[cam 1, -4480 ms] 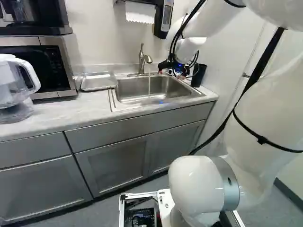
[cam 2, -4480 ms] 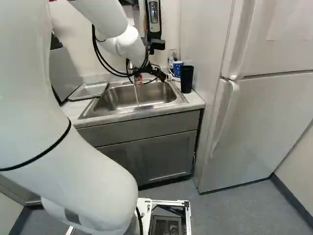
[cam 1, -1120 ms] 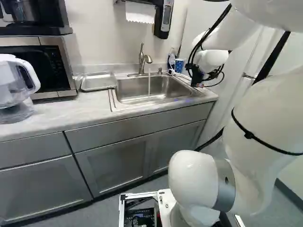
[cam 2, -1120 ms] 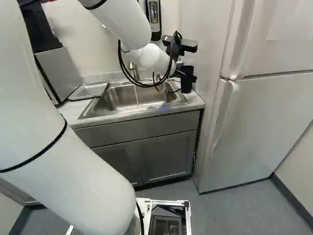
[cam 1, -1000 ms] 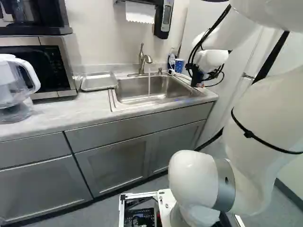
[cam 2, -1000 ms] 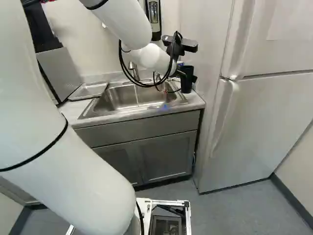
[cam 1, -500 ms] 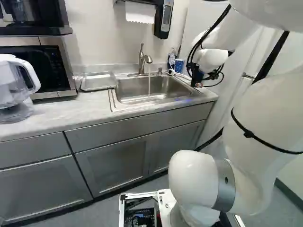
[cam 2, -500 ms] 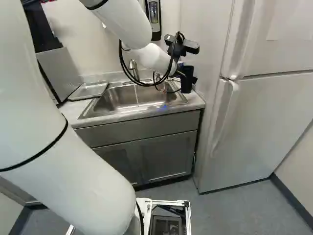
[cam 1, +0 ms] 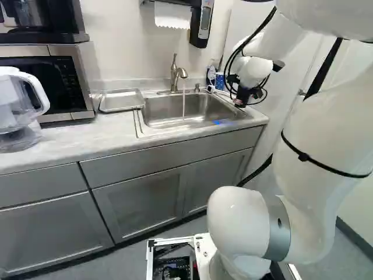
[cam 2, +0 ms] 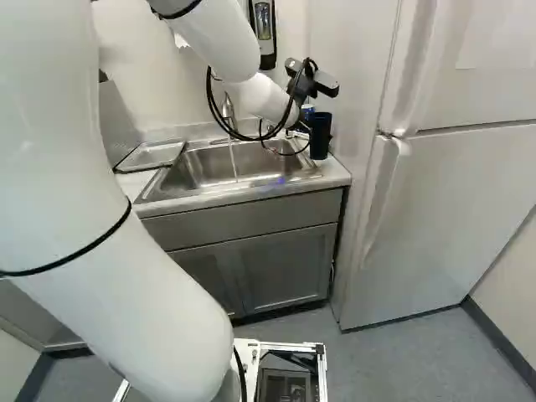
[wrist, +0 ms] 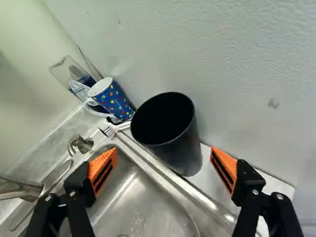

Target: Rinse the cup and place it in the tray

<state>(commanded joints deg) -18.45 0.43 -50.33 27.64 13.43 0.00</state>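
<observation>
Over the sink's right end, in the left base view, hangs my gripper (cam 1: 240, 102). The wrist view shows the gripper (wrist: 164, 152) open, its orange pads wide apart with nothing held. A black cup (wrist: 178, 148) stands upright ahead of the fingers, mouth up, on the counter between sink and wall; neither pad touches it. The same black cup (cam 2: 320, 137) is fully visible in the right base view. Water runs from the faucet (cam 1: 175, 73) into the sink (cam 1: 163, 123). The metal tray (cam 1: 121, 107) lies left of the sink.
A dotted blue mug (wrist: 112, 101), a clear bottle (wrist: 74, 74) and a brush (wrist: 109, 132) are behind the black cup. The fridge (cam 2: 435, 193) stands right of the counter. A microwave (cam 1: 46, 79) and a clear pitcher (cam 1: 20, 111) are left of the tray.
From over the sink near the faucet, my arm has moved right towards the black cup. Within the last half second it has shifted slightly, uncovering the cup in the right base view.
</observation>
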